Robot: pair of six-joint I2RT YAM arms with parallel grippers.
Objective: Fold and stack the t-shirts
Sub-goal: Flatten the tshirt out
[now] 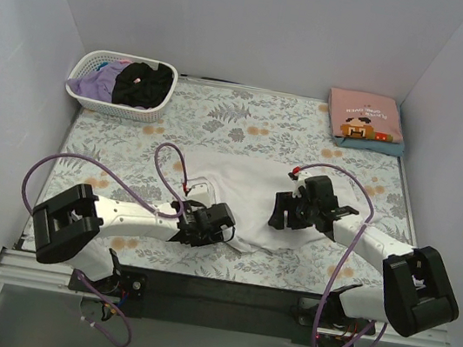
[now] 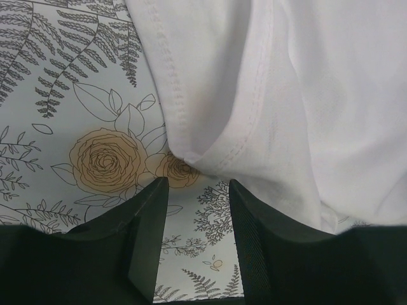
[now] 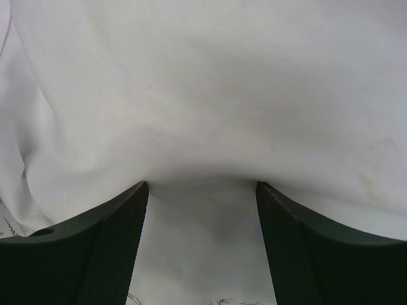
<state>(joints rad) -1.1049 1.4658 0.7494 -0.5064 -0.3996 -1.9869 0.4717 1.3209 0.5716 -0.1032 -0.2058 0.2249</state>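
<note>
Bright, even, soft-shadowed light; wrist views sharp, dim shade between the jaws.

Left arm (image 1: 132, 218) and right arm (image 1: 366, 243) are showing white links and black joints, purple cables (image 1: 157, 156) are looping, fingers (image 2: 147, 241) are looking black, ribbed.

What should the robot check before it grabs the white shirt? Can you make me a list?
1. Left gripper open: ok, its jaws stand apart with nothing between them.
2. Edge of the white shirt near the left gripper: ok, a stitched hem fold lies just ahead of the gap.
3. Right gripper open: ok, jaws wide over white cloth.
4. Right gripper lined up with a shirt edge: cannot tell, only plain cloth shows there.
5. White shirt lying flat: not ok, it sits in folds by the left gripper.
6. Stack to add to: ok, a folded pink shirt lies at the far right corner.
</note>
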